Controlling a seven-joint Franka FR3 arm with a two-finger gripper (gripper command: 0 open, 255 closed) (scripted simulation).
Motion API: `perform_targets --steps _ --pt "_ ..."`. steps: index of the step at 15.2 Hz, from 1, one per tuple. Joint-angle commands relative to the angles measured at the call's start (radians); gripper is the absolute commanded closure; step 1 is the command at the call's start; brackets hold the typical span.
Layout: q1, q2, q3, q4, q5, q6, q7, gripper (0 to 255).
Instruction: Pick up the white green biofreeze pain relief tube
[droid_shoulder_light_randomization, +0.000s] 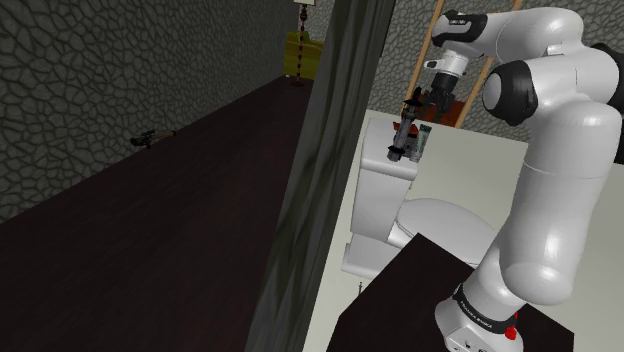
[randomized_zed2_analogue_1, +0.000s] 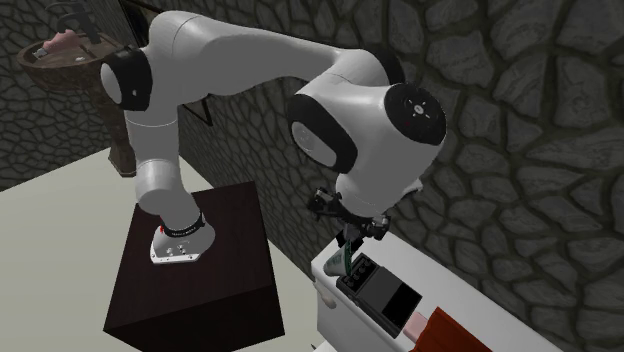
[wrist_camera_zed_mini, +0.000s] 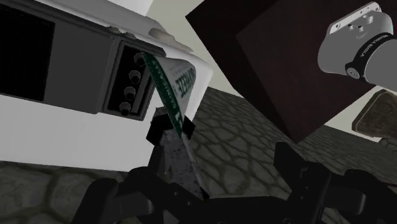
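1. Walls of grey cobbled stone enclose the room; the floor is pale and smooth.
2. Stand: a dark brown matte box carries the white arm and sits beside a glossy white toilet.
3. Toilet tank: a rectangular white block with a flat top. On that top lies a dark boxy device with a row of round knobs; next to the device is a reddish-brown slab.
4. All-black two-finger gripper: it hangs over the tank, and its fingertips are apart, not closed on the task item.
5. Task item: a flat white tube with a green edge and green lettering. It is not gripped. Its wide crimped end points away from the hand towards the knobbed device, and the tube is tilted above the tank top.
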Motion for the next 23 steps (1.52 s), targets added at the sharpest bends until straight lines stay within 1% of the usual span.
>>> perform_targets --steps 1,8,10,11,20,23 --pt "-0.123 0.137 0.049 0.125 0.099 -0.073 -0.11 0" --pt "-0.093 0.128 0.055 0.017 0.09 0.024 -0.125 0" --pt "-0.091 0.128 0.055 0.009 0.09 0.032 -0.127 0" --pt "-0.095 0.132 0.056 0.015 0.093 0.029 -0.127 255" --pt "-0.091 0.128 0.055 0.009 0.09 0.032 -0.127 255" --pt "-0.103 0.128 0.055 0.052 0.09 -0.008 -0.119 255"
